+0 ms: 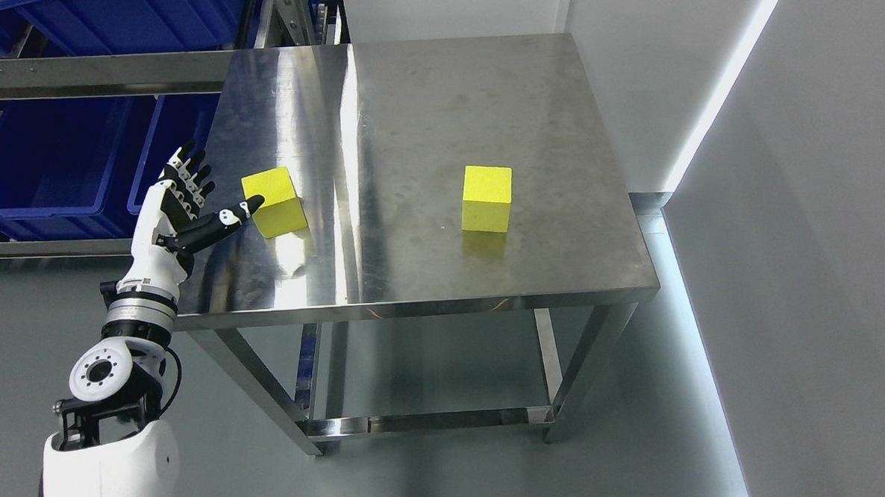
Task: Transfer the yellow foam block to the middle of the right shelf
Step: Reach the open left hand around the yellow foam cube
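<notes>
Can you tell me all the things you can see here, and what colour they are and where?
blocks: 2, yellow, on the table; left block beside the hand, right block right of the middle
table: 1, shiny steel, middle of the picture
bins: several, blue, on the rack at the upper left
rack: 1, grey metal, left of the table
floor: grey, under the table
wall: white, at the right
left hand: 1, white and black, fingers spread, at the table's left edge, thumb close to the left block, holding nothing

Left hand [179,208] spread beside one yellow foam block [275,201], second block [487,198] on steel table [422,115]
</notes>
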Robot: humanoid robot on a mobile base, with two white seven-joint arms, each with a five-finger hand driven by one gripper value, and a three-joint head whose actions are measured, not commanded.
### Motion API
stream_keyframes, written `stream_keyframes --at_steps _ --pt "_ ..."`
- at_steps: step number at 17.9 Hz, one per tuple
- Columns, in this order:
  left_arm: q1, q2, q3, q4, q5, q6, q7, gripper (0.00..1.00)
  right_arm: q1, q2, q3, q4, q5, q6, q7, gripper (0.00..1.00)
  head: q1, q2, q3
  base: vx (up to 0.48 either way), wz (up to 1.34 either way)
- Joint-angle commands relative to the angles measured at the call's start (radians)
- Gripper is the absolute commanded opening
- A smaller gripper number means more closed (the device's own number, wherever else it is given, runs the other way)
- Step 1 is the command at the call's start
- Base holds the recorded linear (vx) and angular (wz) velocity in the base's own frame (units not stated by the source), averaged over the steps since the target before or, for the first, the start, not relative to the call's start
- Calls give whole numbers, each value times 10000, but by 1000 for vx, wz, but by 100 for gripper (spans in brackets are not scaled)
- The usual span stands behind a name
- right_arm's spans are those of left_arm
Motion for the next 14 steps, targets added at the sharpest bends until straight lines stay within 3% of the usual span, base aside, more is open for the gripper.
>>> stream_keyframes --at_steps 1,6,14 --pt "-213 928 -1040 900 -697 -22 -8 100 0 -175 -62 -175 31 -4 -7 100 0 0 0 0 0" --pt "-121 990 -1239 1650 -1234 -818 -8 100 0 -175 -61 -175 31 -4 -7 100 0 0 0 1 3" --pt "-137 837 -1577 2419 -1219 -881 -69 100 0 -175 -61 -175 16 -4 -7 100 0 0 0 1 4"
